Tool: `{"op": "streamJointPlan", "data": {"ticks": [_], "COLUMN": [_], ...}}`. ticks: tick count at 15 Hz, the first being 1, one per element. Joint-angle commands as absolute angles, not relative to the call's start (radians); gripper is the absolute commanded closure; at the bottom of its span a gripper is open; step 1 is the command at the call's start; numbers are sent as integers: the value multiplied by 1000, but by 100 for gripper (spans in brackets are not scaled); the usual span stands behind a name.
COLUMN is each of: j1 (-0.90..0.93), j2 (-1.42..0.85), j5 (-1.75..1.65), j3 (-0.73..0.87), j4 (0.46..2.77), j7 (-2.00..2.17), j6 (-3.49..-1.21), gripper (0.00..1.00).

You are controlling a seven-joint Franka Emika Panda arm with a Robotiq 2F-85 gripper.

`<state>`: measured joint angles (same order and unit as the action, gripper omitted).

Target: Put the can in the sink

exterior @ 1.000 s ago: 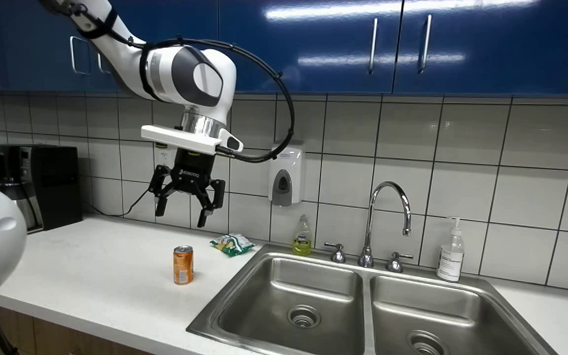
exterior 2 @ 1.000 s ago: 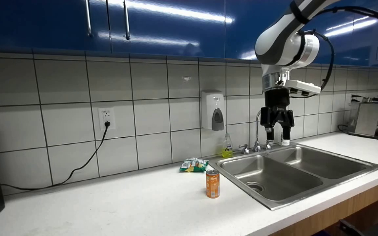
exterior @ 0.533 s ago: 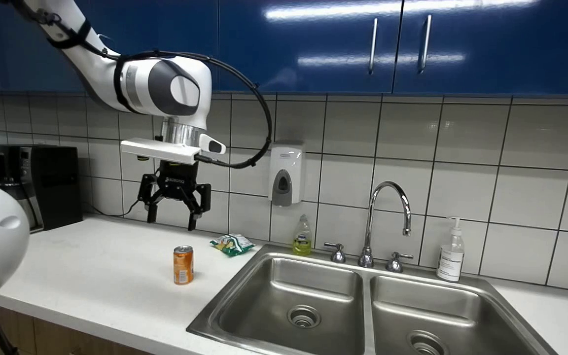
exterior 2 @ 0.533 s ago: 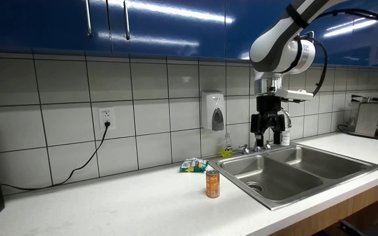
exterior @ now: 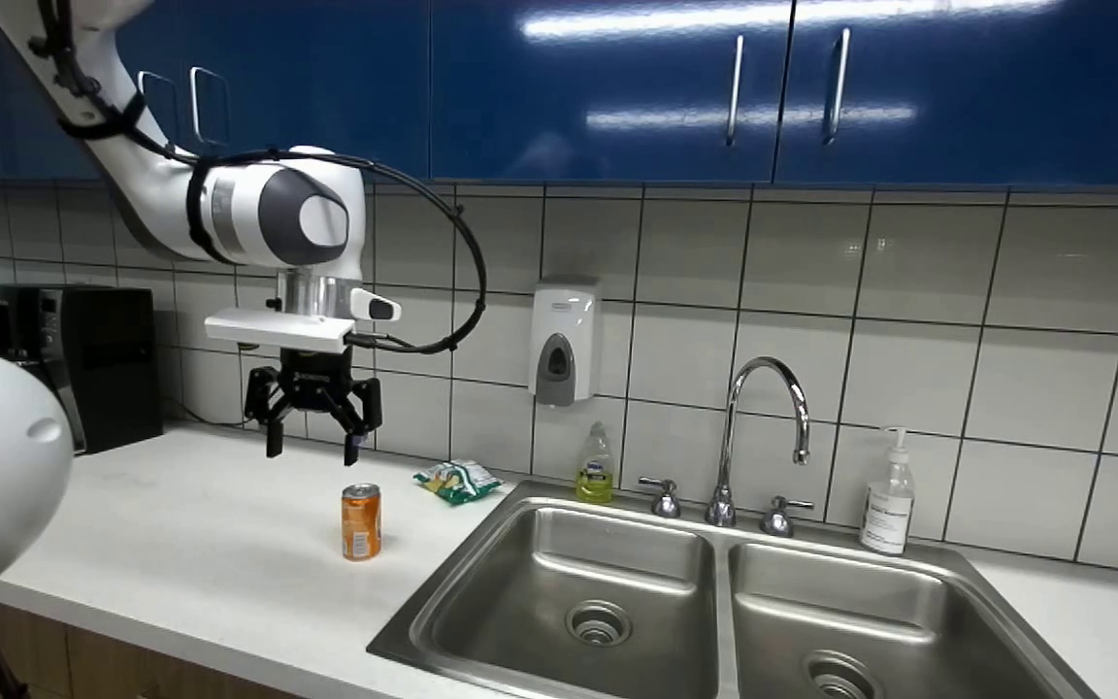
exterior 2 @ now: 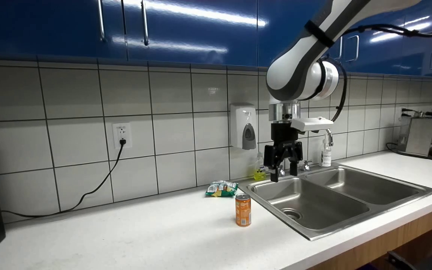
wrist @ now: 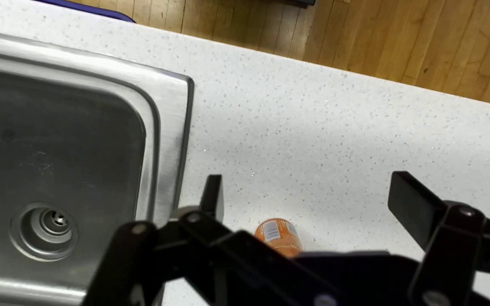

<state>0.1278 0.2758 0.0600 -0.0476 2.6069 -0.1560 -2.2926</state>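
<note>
Can (exterior: 361, 524): in an exterior view it stands upright on the white surface (exterior: 210, 524), at 5 o'clock from your fingers (exterior: 275, 442). It is near the sink (exterior: 725, 621), but outside of it. In your wrist view you see it between the fingers, partly hidden.
Fingers: you have them spread wide and pointing downward. In both exterior views they hang higher than the can and apart from it.
Sink: it has two steel basins. From the can it lies between 3 and 4 o'clock in an exterior view, and between 9 and 10 o'clock in your wrist view.
Packet (exterior: 457, 482): green, lying on the surface at 2 o'clock from the can in an exterior view.
Faucet (exterior: 720, 510): curved and chrome, at the 12 o'clock side of the sink in an exterior view, with a pump bottle (exterior: 887, 515) at 3 o'clock from it.
</note>
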Motion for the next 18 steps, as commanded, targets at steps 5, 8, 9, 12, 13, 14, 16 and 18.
{"op": "streamJointPlan", "data": {"ticks": [5,8,9,12,13,14,16,18], "j1": [106,103,102,102,102,102,103,102], "j2": [-41,-145,-174,-246,-266,-283,-308,-331], "j5": [6,-5,-5,0,1,2,4,10], "j3": [-64,-63,-62,-65,-66,-67,-69,-74], "j4": [2451,2369,2345,2279,2262,2246,2222,2198], "j7": [-122,-126,-128,-134,-136,-138,-137,-143], "j6": [-2454,-2452,-2447,-2428,-2422,-2415,-2399,-2379], "gripper": [0,0,0,0,0,0,0,0]}}
